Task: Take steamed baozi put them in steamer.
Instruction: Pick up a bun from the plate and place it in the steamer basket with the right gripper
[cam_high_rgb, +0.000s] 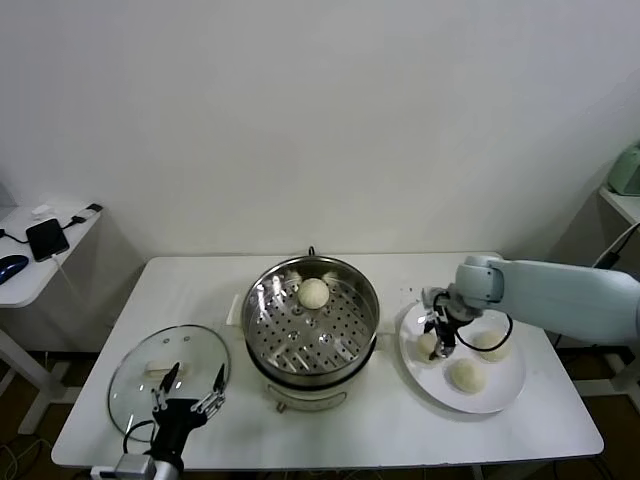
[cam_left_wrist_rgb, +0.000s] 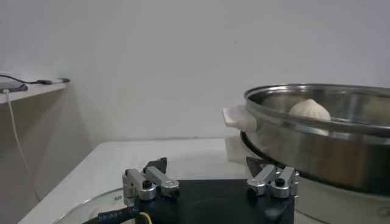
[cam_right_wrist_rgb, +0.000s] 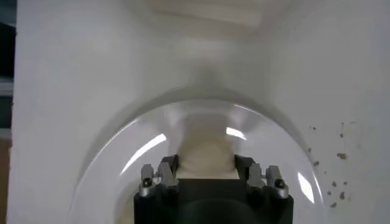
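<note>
Right hand (cam_high_rgb: 436, 340) clenching a baozi (cam_right_wrist_rgb: 205, 159) on the plate (cam_high_rgb: 505, 392)
Left hand (cam_high_rgb: 187, 389) hanging released over the lid (cam_high_rgb: 135, 372), steamer (cam_high_rgb: 262, 300) sitting between them

The steamer (cam_high_rgb: 312, 322) stands at the middle of the desk (cam_high_rgb: 200, 285), with one baozi (cam_high_rgb: 314, 293) inside it on the perforated tray (cam_high_rgb: 300, 335), toward the back. To the steamer's right lies a plate (cam_high_rgb: 500, 400) carrying three more baozi: one (cam_high_rgb: 428, 345) at its left edge, one (cam_high_rgb: 491, 345) toward the back right, one (cam_high_rgb: 465, 376) nearer the front. The right gripper (cam_high_rgb: 441, 343) is down over the plate's left side, its fingers (cam_right_wrist_rgb: 166, 175) on either side of the left baozi (cam_right_wrist_rgb: 206, 159). To the steamer's left, near the desk's front left corner, lies a glass lid (cam_high_rgb: 130, 385). The left gripper (cam_high_rgb: 188, 393) hangs over the lid, apart from the steamer (cam_left_wrist_rgb: 317, 143). A side table (cam_high_rgb: 30, 270) stands further left, beyond the desk.
</note>
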